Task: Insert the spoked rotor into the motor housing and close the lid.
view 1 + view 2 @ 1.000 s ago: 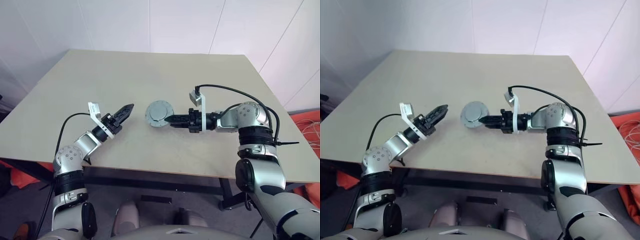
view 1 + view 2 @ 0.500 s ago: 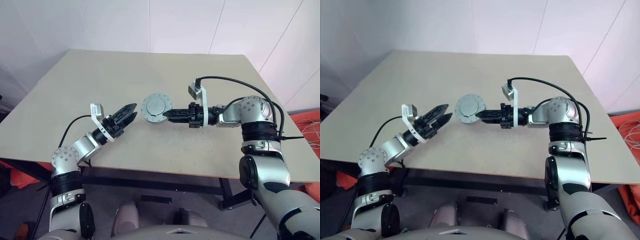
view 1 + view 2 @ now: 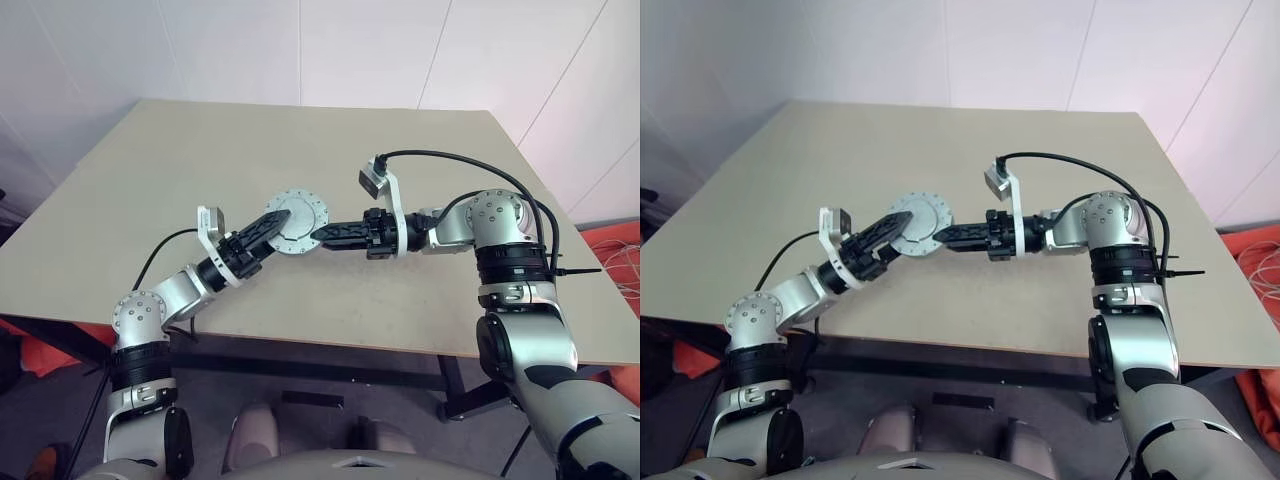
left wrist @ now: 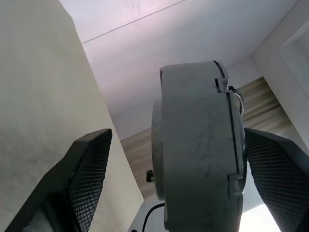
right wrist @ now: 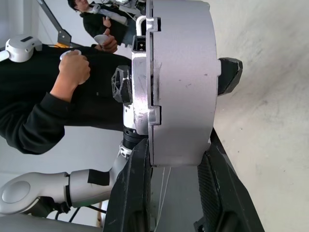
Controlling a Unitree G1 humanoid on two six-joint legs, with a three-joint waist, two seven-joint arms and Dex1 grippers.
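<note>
- The tan table (image 3: 420, 160) bears nothing besides the two arms working above it; pale wall panels stand behind its far edge.
- On the left, the left gripper (image 3: 268, 226) reaches up and toward the middle, its two black fingers (image 4: 89, 169) spread wide on either side of the motor housing (image 3: 297, 222) and not gripping it: the left wrist view shows a clear gap on the left side only.
- The motor housing is held in the air above the middle of the table, between the two grippers. It is turned so its flat grey face with a ring of small holes faces the head camera. Seen edge-on from the wrists it is a thick grey drum with a seam and notches round its rim.
- On the right, the right gripper (image 3: 322, 236) points level toward the left, its fingers (image 5: 137, 193) clamped across the housing's rim, one on each face.
- A black cable (image 3: 450, 160) arcs over the right forearm.
- A person in a black top (image 5: 53, 101) stands beyond the housing in the right wrist view.
</note>
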